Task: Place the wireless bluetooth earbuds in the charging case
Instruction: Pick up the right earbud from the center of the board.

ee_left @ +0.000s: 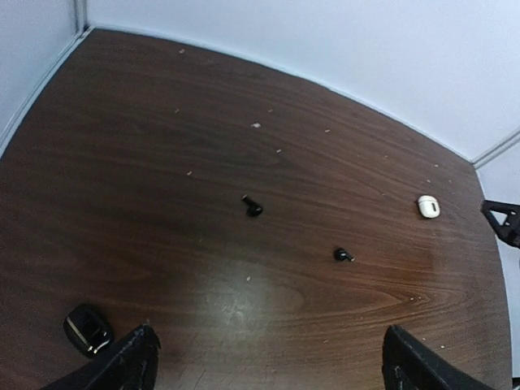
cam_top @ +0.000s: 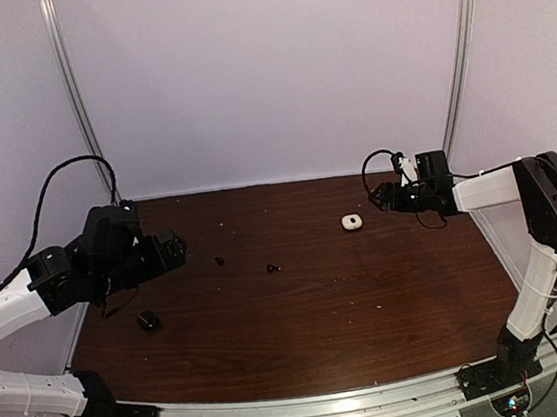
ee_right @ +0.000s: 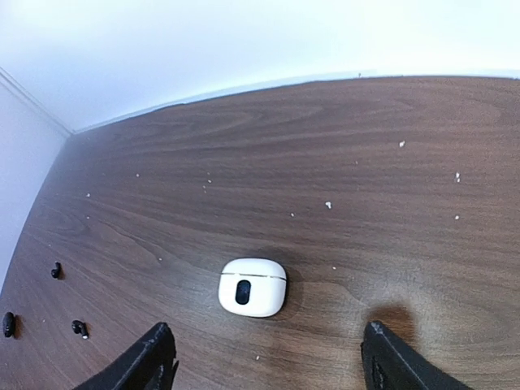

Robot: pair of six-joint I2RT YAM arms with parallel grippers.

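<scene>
Two small black earbuds lie apart on the dark wooden table: one (cam_top: pixel 220 260) (ee_left: pixel 253 207) (ee_right: pixel 56 270) to the left, the other (cam_top: pixel 272 268) (ee_left: pixel 343 255) (ee_right: pixel 79 327) nearer the middle. A white charging case (cam_top: pixel 352 222) (ee_left: pixel 428 206) (ee_right: pixel 253 287) rests at the right with its lid shut. My right gripper (cam_top: pixel 383 197) (ee_right: pixel 268 366) hovers just right of it, open and empty. A black charging case (cam_top: pixel 148 321) (ee_left: pixel 88 330) sits at the near left. My left gripper (cam_top: pixel 168 253) (ee_left: pixel 272 370) is open and empty, left of the earbuds and above the black case.
White walls close the table (cam_top: pixel 369 299) at the back and on both sides, with metal posts (cam_top: pixel 71 81) in the back corners. Pale crumbs (ee_right: pixel 327 205) dot the wood. The right gripper's tip (ee_left: pixel 504 221) shows at the right edge of the left wrist view.
</scene>
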